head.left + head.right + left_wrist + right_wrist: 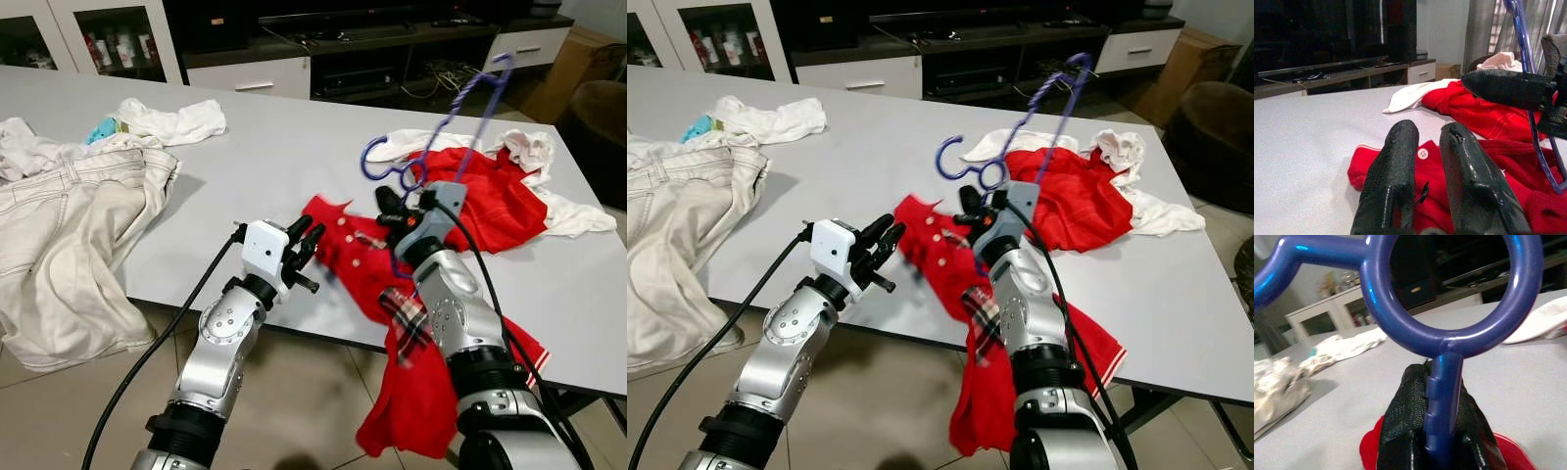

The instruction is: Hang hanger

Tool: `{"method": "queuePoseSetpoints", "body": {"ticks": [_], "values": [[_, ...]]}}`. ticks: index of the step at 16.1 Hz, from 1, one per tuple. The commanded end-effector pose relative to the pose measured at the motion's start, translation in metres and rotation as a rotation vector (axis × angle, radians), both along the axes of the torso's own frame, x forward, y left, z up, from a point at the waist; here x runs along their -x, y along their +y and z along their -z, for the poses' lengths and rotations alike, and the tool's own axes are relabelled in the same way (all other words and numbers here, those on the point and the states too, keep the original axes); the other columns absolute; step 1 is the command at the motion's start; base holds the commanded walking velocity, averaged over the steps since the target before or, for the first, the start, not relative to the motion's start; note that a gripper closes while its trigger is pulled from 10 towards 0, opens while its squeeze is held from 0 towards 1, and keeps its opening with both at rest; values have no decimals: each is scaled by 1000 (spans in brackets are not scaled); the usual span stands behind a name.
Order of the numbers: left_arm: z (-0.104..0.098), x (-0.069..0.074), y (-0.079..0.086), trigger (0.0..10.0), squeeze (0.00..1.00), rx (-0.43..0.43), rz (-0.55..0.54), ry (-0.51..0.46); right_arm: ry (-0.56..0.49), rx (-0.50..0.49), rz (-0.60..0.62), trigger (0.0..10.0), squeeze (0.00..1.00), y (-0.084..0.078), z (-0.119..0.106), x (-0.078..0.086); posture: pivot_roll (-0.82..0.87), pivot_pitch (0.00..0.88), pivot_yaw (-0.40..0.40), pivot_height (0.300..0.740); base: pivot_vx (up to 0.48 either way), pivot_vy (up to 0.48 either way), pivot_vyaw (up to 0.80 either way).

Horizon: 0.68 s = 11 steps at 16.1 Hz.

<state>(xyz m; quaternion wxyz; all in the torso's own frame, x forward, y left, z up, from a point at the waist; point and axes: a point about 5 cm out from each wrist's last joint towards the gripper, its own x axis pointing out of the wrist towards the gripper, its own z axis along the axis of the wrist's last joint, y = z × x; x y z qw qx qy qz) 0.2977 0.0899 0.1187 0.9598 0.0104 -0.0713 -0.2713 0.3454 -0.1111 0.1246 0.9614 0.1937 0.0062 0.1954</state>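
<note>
A purple plastic hanger [470, 108] stands tilted in the air above the grey table [274, 147], hook end to the left. My right gripper [404, 201] is shut on the hanger's notched bar just below its ring [1449, 293]. Under and around that arm lies a red shirt [490, 201], with part of it drooping over the table's front edge [407, 392]. My left gripper [308, 238] hovers at the front edge, just left of the shirt's collar with its white buttons [1422, 154]. Its fingers [1393, 166] stand a narrow gap apart with nothing between them.
Beige jeans [78, 225] hang over the table's left side, and a white cloth [176, 119] lies behind them. A white garment [578, 215] sits under the red one at the right. A TV cabinet [255, 73] stands behind; a brown chair [600, 117] is at the far right.
</note>
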Motion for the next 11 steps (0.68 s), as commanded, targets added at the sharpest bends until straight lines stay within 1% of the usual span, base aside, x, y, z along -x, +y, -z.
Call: {"method": "queuePoseSetpoints", "body": {"ticks": [1, 2, 5, 7, 8, 9, 10, 11], "values": [[-1, 0, -2, 10000, 0, -14, 9, -4, 99, -18, -44, 10000, 0, 4, 21, 10, -63, 0, -7, 740, 0, 0, 0], [-1, 0, -2, 10000, 0, -14, 10, -2, 107, -22, -68, 10000, 0, 3, 23, 13, -65, 0, -7, 740, 0, 0, 0], [0, 0, -2, 10000, 0, -14, 9, 5, 115, -19, -65, 10000, 0, -1, 26, 15, -65, 0, -7, 740, 0, 0, 0], [12, -1, -2, 10000, 0, -27, 59, 74, 118, -26, -73, 10000, 0, -4, 26, 15, -72, 0, -8, 740, 0, 0, 0], [13, 0, 0, 10000, 1000, -19, 127, 84, 118, -25, -78, 10000, 0, -4, 25, 16, -70, 0, -9, 740, 0, 0, 0], [13, 0, 0, 10000, 1000, -19, 127, 84, 118, -25, -78, 10000, 0, -4, 25, 16, -70, 0, -9, 740, 0, 0, 0], [11, 2, 0, 10000, 1000, -37, 206, 71, 121, -22, -85, 10000, 0, -4, 25, 17, -66, 0, -10, 740, 0, 0, 0], [11, 4, 0, 10000, 1000, -88, 260, 52, 123, -19, -88, 10000, 0, -4, 26, 17, -65, 0, -11, 740, 0, 0, 0]]}}
